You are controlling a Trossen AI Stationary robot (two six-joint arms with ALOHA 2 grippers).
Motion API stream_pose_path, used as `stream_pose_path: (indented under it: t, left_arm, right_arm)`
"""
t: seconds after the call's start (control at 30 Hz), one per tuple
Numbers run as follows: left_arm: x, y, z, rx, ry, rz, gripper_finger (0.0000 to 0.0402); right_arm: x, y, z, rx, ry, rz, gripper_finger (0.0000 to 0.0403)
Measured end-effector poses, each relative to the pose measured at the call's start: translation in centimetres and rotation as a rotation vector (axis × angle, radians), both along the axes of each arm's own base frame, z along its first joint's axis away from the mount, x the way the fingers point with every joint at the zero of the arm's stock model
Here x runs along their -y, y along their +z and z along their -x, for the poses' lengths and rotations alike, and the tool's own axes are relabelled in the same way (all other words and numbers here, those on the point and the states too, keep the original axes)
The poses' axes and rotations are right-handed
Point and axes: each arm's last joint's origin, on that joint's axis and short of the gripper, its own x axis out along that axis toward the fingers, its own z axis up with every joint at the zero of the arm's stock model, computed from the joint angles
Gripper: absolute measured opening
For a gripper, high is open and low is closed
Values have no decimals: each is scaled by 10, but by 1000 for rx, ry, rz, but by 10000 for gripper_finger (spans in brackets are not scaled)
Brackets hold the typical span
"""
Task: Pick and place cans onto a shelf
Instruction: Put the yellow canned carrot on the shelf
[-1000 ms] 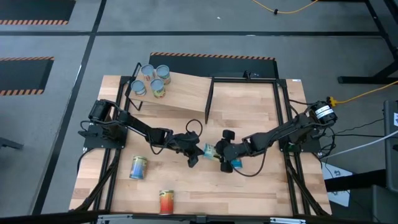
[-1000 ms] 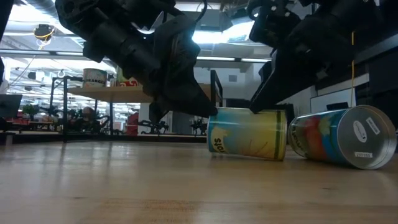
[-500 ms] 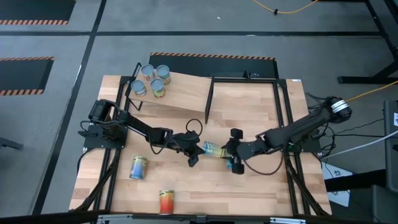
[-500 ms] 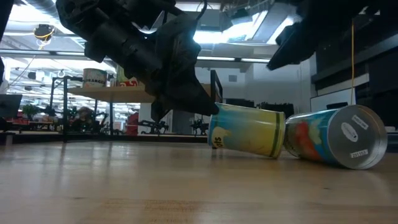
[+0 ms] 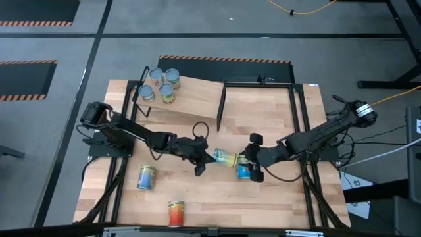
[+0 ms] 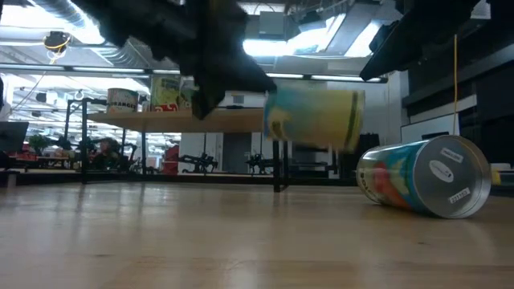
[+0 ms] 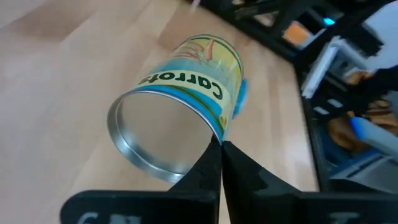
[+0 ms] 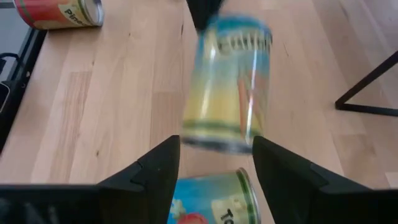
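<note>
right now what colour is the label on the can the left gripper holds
Yellow with blue bands, clearest in the left wrist view: can, left gripper.

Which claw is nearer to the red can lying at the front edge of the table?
Left. The left claw is just above-right of the red can; the right claw sits farther right, at the blue can.

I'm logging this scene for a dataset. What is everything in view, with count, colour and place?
Cans on shelf: four, silvery tops, on the tilted plywood shelf's left end.
Yellow-blue carrots can: one, lifted off the table, pinched at its rim.
Blue can: one, lying on the wooden table, under the right gripper.
Yellow-blue can: one, lying front left.
Red-orange can: one, near the front edge.
Left gripper: shut on the carrots can's rim.
Right gripper: open, over the blue can.
</note>
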Motion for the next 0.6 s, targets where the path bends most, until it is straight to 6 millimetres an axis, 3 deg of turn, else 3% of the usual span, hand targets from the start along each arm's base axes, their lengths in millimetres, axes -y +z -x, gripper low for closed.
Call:
stream_pose_path:
  t: [0.23,0.6]
  left_arm:
    - [-6,44,25,62,13,2,0]
    - [-31,113,79,245,217,-155,0]
  right_arm:
    - [1,-2,2,-27,0,13,206]
    - [2,-3,3,-42,1,22,206]
